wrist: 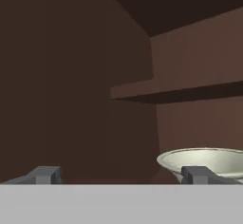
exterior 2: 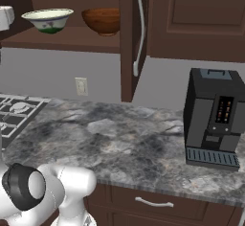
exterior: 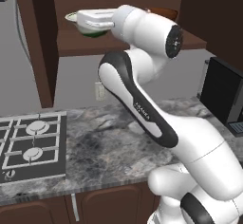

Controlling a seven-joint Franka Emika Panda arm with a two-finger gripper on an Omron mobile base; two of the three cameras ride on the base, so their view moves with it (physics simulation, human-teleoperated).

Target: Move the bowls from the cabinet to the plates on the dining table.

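On the cabinet (exterior 2: 129, 38) shelf, the right base view reveals the wooden bowl (exterior 2: 101, 21) beside the green bowl (exterior 2: 48, 20); the tool (wrist: 121, 174) is spread.

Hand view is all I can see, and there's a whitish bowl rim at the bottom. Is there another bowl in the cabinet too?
Observer: Yes. A reddish-brown wooden bowl sits on the same shelf, right beside the cream bowl.
Operator: What colour is my bowl on the outside?
Observer: Green low down on the outside, cream-white above, as the right base view shows.
Operator: Is the cabinet door open?
Observer: Yes, the door with the long silver handle stands swung open, to the right of the bowls.
Operator: What's underneath the cabinet?
Observer: A grey marbled counter with a gas hob and a black coffee machine.
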